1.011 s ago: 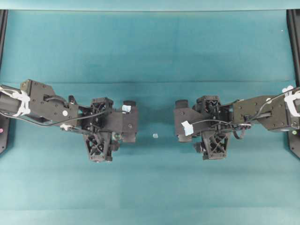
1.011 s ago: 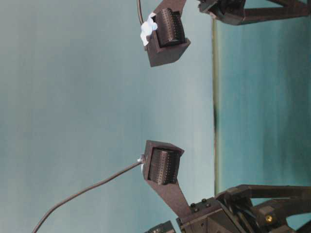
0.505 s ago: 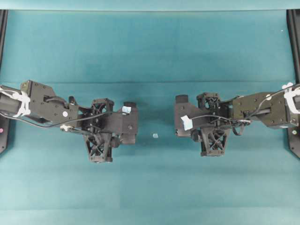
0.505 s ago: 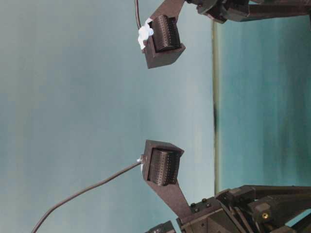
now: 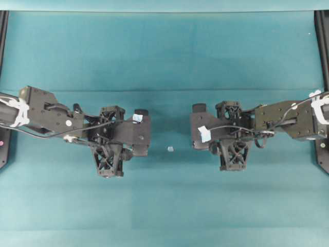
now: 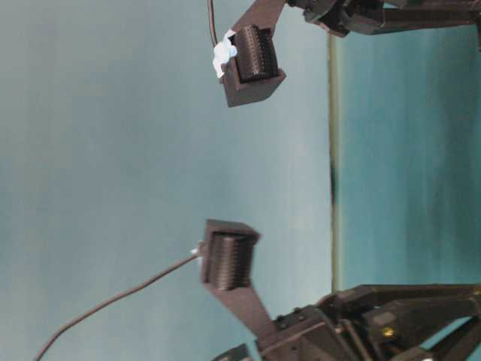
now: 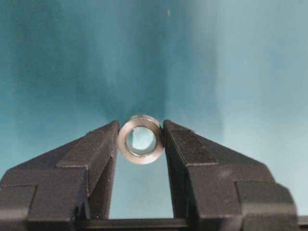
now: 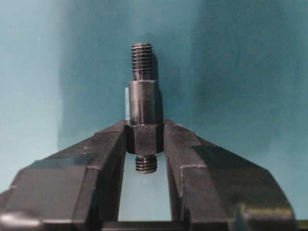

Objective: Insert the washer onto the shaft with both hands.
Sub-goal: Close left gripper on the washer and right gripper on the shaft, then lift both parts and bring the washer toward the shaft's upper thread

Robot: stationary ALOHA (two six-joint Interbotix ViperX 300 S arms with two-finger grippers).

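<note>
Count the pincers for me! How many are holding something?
2. The left pincer squeezes the washer; the right pincer grips the shaft near its lower end.

You've got a teal surface [image 5: 164, 56] with a faint horizontal crease across the middle. One tiny pale bluish-white square chip [image 5: 169, 149] sits near the centre of it, lying flat. Black rails [image 5: 323, 46] run down the left and right edges in the overhead view.
</note>
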